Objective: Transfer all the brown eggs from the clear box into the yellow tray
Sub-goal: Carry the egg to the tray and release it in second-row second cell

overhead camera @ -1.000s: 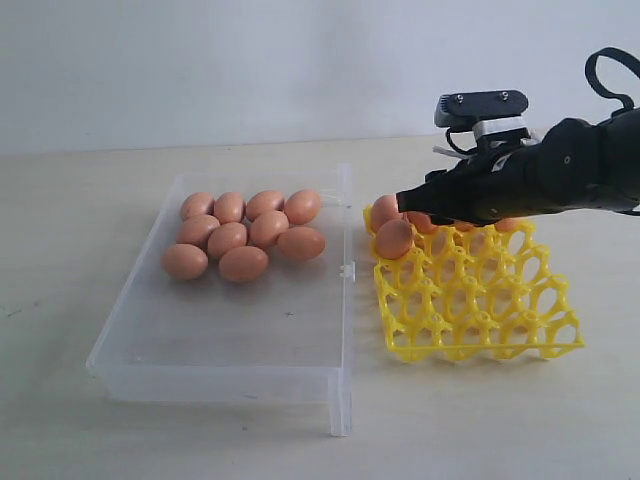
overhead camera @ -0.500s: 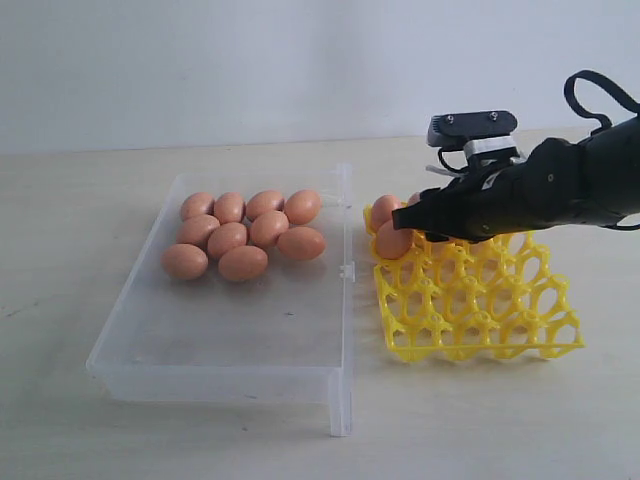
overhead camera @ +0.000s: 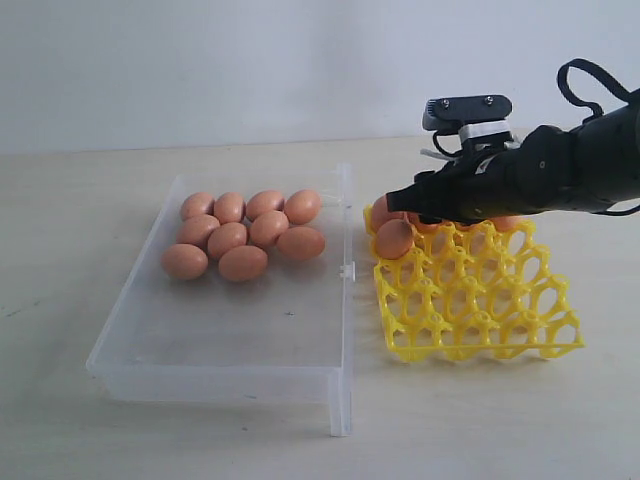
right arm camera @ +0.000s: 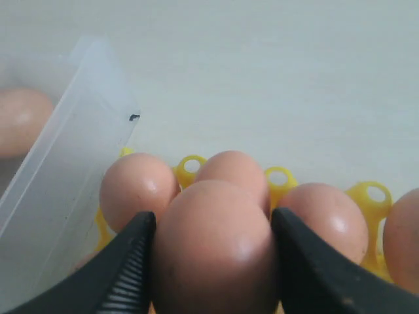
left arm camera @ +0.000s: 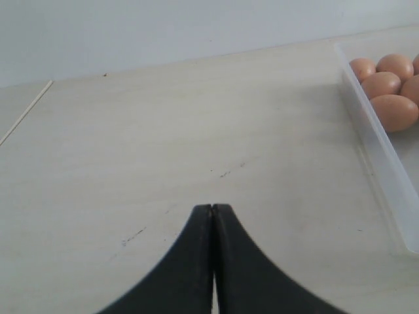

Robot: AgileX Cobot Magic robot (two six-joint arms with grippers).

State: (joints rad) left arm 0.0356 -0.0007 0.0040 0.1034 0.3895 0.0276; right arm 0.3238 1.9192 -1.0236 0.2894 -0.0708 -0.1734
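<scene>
While its jaws grip one brown egg (right arm camera: 213, 242) at a wide spread, the right gripper (overhead camera: 404, 203) hangs over the yellow tray (overhead camera: 480, 325) among seated eggs (right arm camera: 137, 186). Past its tip, ten loose eggs (overhead camera: 245, 233) cluster in the clear box (overhead camera: 240, 340). The left gripper (left arm camera: 213, 216) is pinched closed, empty.

We're seeing smooth, matt shells on the brown eggs (overhead camera: 245, 235), just a faint sheen. The clear box (overhead camera: 230, 345) looks like thin see-through plastic, the yellow tray (overhead camera: 480, 312) shiny moulded plastic. The bench (left arm camera: 131, 131) is pale and matt with light scuffs. The right tool (right arm camera: 213, 226) is matt black, ribbed inside.
</scene>
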